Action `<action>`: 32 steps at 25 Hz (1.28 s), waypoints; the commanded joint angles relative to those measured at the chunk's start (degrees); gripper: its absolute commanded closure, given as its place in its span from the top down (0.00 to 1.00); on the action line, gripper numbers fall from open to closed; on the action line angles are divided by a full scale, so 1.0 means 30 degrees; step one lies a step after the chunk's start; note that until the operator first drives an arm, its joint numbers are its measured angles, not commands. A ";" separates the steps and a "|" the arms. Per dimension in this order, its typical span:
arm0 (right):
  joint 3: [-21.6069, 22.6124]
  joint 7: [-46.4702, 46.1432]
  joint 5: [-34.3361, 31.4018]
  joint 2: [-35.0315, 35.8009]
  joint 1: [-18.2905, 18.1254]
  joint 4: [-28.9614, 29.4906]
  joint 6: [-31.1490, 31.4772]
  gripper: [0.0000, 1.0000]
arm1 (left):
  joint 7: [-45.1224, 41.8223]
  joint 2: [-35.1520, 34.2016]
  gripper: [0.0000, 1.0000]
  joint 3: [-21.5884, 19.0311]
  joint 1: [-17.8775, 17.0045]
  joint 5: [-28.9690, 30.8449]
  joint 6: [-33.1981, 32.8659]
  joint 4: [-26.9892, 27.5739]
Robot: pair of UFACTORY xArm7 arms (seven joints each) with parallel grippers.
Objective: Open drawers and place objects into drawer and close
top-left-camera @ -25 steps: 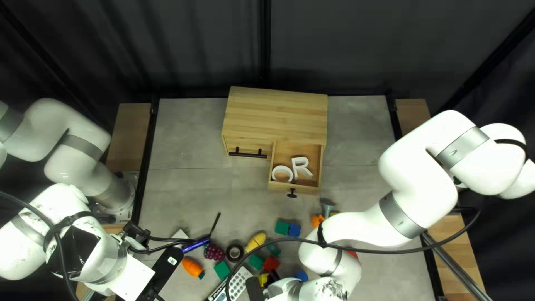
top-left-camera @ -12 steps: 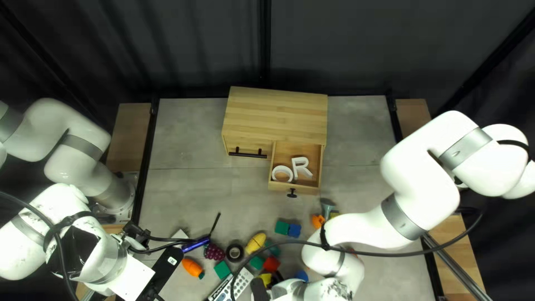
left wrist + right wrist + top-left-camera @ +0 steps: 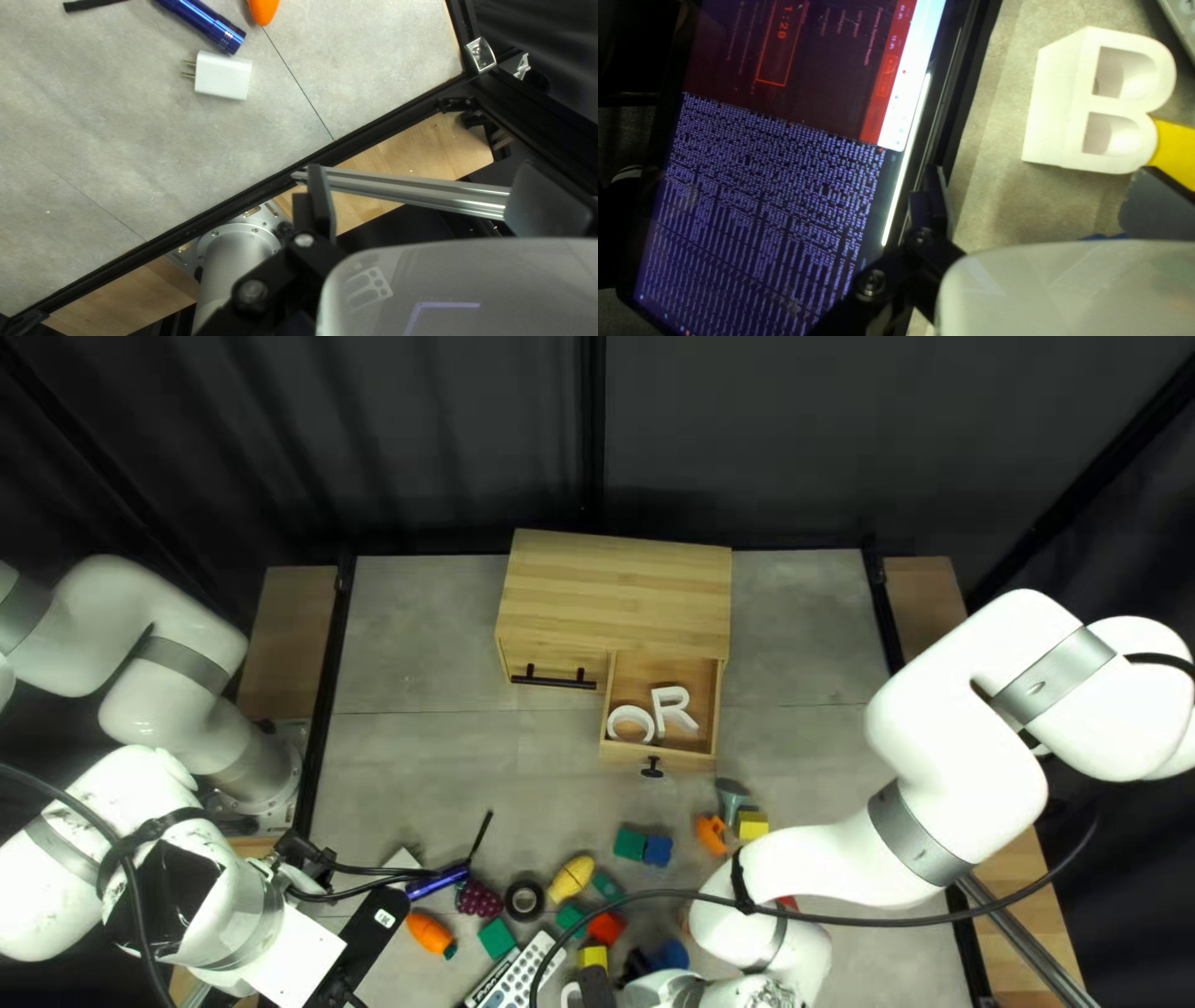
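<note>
Two white letters lie in the open drawer. The white B, likely next, sits just ahead of your right gripper, fingers wide, nearer the one by the yellow block. Your left gripper, wide too, is farther away.

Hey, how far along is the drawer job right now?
One drawer is open, with a white O and R inside. Nothing is in hand: left gripper and right gripper are open and empty. Left: closing that drawer, perhaps after adding the white B near the right gripper.
</note>
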 commanded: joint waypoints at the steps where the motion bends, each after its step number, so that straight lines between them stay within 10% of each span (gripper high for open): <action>1: 0.0108 -0.0367 0.0168 -0.0017 -0.0219 0.0027 0.0283 1.00 | 0.0000 0.0000 1.00 0.0000 0.0000 0.0000 0.0000 0.0000; 32: 0.1670 -0.3136 0.2613 0.1435 -0.1291 0.2625 0.4666 1.00 | 0.0000 0.0000 1.00 0.0000 0.0000 0.0000 0.0000 0.0000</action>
